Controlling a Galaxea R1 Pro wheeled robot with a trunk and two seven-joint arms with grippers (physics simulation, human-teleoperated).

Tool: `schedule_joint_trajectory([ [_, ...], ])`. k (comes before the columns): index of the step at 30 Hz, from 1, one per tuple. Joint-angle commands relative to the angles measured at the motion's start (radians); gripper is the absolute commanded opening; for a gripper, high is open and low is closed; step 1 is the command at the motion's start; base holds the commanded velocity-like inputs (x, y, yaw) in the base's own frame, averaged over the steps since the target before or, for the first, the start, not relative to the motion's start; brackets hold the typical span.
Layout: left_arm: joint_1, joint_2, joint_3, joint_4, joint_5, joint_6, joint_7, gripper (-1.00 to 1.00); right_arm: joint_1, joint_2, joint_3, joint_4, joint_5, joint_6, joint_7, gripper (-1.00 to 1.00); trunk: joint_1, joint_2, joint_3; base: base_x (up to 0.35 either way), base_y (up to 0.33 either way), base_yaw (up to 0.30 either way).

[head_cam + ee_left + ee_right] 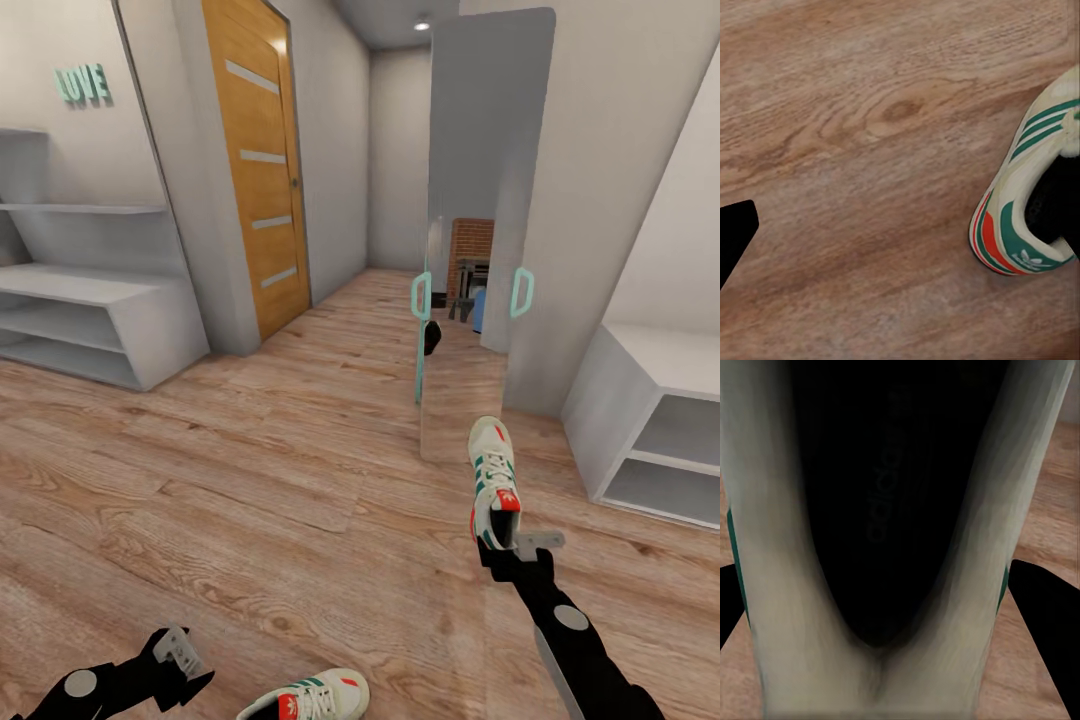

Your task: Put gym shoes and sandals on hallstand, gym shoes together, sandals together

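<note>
Now carrying one gym shoe: right gripper (pixel 512 548) shut tight on the heel of the first gym shoe (pixel 494 481), lifted off the corridor floor (pixel 250 500), toe pointing away. Soft cream sides, green stripes, red tongue patch, dark hollow inside seen up close in the right wrist view. Nearer, low down, second gym shoe (pixel 310 697) lying flat on the planks, just beside the left gripper (pixel 180 655); cannot tell if those jaws are wide or shut. Smooth brown wood grain with knots all round. Next, probably: turn and roll toward the hallstand (pixel 90 320), far off at the left wall, pale grey, flat top, two long open slots. Then set the shoe down inside, not on the floor. Farther still, an orange door (pixel 260 170).
</note>
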Motion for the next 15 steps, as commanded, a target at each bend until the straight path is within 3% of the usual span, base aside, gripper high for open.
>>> schedule_joint_trajectory([
  [1,0.000,-0.001,0.005,-0.001,-0.010,-0.006,-0.003,1.00,0.000,-0.001,0.000,-0.002,0.000,0.006,-0.002,-1.00,0.000,0.000,-0.001,0.000,0.000,0.000],
  [6,-0.005,-0.034,-0.019,-0.003,-0.028,-0.005,-0.003,1.00,0.000,-0.002,0.000,-0.003,0.000,0.007,-0.002,-1.00,0.002,-0.002,-0.024,0.000,0.000,0.000],
  [10,-0.012,-0.047,-0.052,-0.009,-0.068,0.004,-0.003,1.00,0.000,-0.002,0.000,-0.001,0.000,0.007,-0.003,-1.00,0.004,-0.002,-0.046,0.000,0.000,0.000],
  [15,-0.015,-0.057,-0.063,-0.013,-0.080,0.014,-0.004,1.00,0.000,-0.002,0.000,0.000,0.000,0.007,-0.002,-1.00,0.006,-0.004,-0.073,0.000,0.000,0.000],
])
